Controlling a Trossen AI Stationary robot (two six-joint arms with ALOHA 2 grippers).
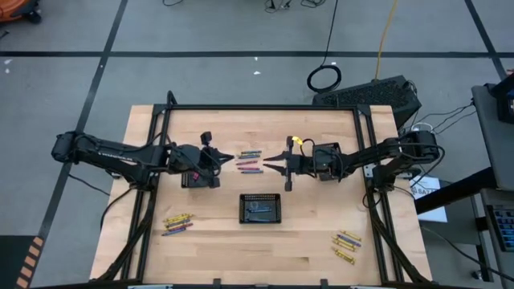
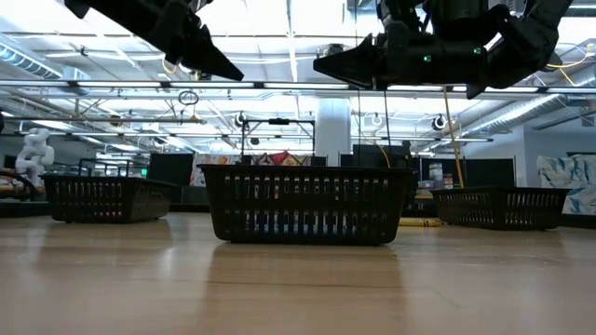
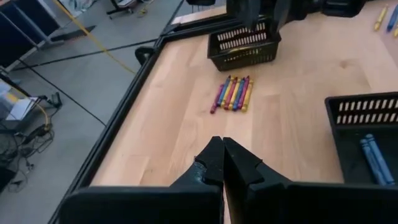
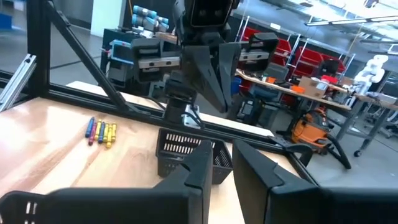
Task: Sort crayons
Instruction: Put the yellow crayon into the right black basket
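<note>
Two dark arms (image 1: 120, 152), black tapered jaws.

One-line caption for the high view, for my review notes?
Both grippers, left gripper shut and right gripper, hover facing each other over a crayon cluster; black tray nearer the front holds crayons.

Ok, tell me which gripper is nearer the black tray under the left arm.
Left. The left gripper hangs beside that tray; the right gripper sits farther off, across the middle crayons.

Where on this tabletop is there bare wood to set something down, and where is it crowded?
Bare wood lies along the near edge between the left crayon pile and right crayon pile, below the middle tray. Crowded: the centre, where the left gripper and right gripper flank the central crayons.
</note>
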